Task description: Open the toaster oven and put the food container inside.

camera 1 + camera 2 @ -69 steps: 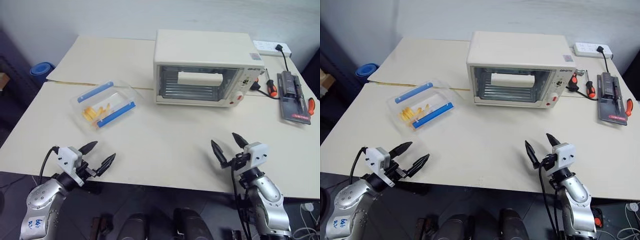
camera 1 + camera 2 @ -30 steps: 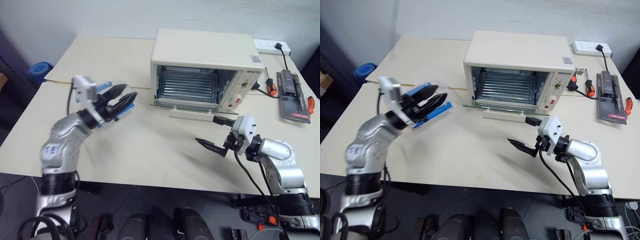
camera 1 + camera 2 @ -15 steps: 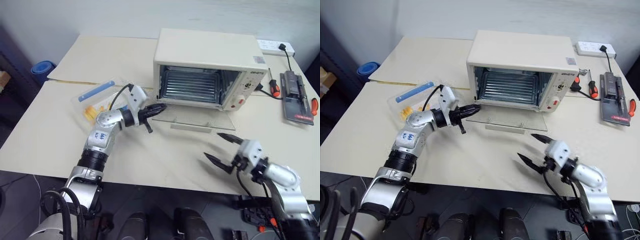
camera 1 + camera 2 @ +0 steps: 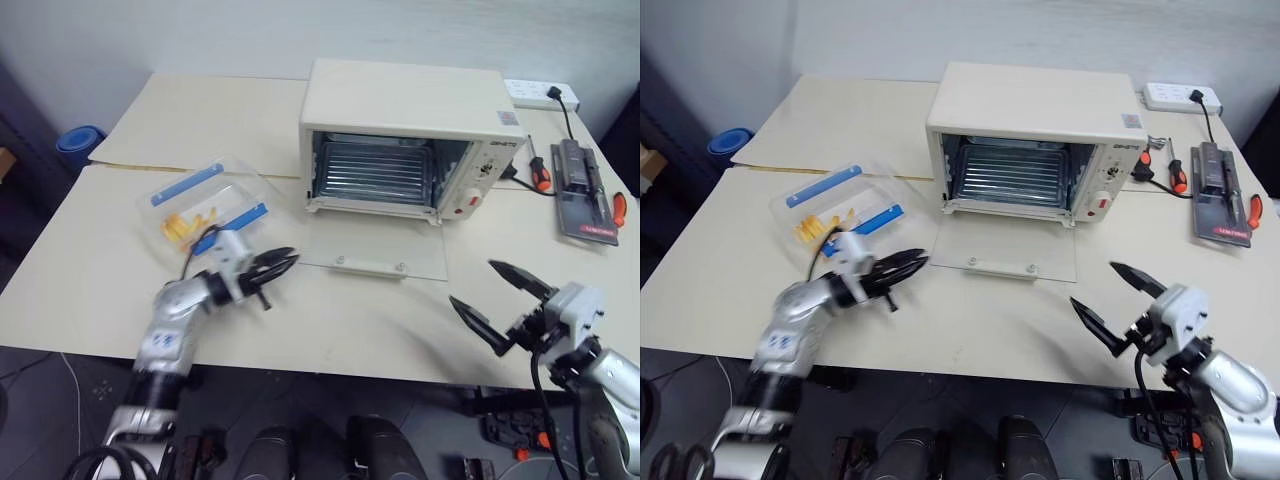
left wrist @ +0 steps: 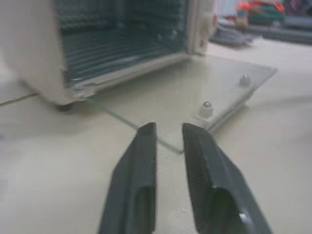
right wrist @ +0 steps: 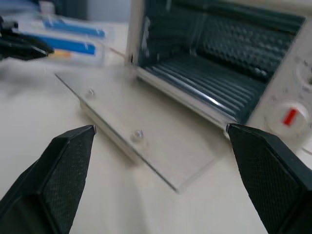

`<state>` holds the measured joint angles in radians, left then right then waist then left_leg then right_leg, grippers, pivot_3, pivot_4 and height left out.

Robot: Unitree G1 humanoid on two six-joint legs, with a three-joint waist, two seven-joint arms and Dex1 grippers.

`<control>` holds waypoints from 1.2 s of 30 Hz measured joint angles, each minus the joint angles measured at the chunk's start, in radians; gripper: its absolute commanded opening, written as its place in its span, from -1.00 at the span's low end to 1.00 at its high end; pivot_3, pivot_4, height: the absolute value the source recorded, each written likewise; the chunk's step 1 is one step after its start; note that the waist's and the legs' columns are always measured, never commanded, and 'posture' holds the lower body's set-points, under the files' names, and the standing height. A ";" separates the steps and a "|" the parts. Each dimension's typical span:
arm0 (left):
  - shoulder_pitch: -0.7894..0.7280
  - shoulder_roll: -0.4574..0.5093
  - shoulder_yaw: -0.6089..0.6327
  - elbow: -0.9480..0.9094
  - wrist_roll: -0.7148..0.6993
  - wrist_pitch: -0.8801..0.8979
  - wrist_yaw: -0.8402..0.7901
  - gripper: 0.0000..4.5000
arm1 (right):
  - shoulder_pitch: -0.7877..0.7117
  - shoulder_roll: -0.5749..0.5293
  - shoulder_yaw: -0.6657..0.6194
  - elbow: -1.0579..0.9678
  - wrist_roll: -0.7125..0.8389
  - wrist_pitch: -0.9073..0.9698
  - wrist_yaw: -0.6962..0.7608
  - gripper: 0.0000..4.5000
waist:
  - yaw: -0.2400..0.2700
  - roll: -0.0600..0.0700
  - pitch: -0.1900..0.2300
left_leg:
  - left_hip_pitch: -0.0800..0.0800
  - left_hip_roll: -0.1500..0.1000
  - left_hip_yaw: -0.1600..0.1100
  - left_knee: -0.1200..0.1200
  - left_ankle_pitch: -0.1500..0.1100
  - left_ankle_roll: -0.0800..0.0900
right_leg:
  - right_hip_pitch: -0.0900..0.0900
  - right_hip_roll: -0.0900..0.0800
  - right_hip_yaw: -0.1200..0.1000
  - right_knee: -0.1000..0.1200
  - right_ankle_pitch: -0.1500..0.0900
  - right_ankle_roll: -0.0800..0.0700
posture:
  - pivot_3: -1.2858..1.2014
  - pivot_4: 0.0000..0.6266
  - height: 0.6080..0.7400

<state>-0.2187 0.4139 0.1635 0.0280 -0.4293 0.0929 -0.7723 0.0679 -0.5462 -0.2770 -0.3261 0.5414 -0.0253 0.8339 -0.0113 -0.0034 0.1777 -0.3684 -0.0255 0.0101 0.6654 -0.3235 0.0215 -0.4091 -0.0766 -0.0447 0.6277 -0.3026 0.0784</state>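
The cream-white toaster oven (image 4: 405, 120) stands at the back of the table, its rack bare. Its glass door (image 4: 375, 245) lies flat on the table, white bar handle (image 4: 372, 267) toward me. The clear food container (image 4: 205, 210) with blue clip strips and yellow pieces lies left of the oven. My left gripper (image 4: 288, 260) hovers low just in front of the container, pointing at the door's left edge. In the left wrist view my left gripper (image 5: 169, 127) holds nothing, its fingers a narrow gap apart. My right gripper (image 4: 472, 282) stands wide open and empty, right of the door.
A white power strip (image 4: 540, 93), two orange-handled screwdrivers (image 4: 540, 175) and a black tool case (image 4: 585, 190) lie right of the oven. A blue object (image 4: 78, 142) sits on the floor at the left. The table's front edge runs just below both grippers.
The oven door went from shut to lying flat. My left gripper has dropped back from the door's left corner toward the container, its fingers slightly parted. The right gripper drew back to the right.
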 measured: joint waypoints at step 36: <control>-0.439 0.298 0.183 0.200 -0.132 1.055 0.693 0.40 | -0.264 0.059 0.223 0.126 -0.110 -0.139 0.101 1.00 | 0.011 -0.005 -0.001 | -0.002 -0.004 -0.003 0.001 -0.001 -0.001 | -0.001 -0.002 -0.002 0.002 0.000 0.000 | 0.03 -0.52 1.00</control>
<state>-0.6573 0.7121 0.3468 0.2285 -0.5610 1.1481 -0.0797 -0.1963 -0.4873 -0.0536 -0.1998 0.4312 -0.1647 0.9350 -0.0006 -0.0084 0.1767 -0.3703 -0.0297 0.0067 0.6665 -0.3245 0.0210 -0.4098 -0.0782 -0.0466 0.6296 -0.3025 0.0783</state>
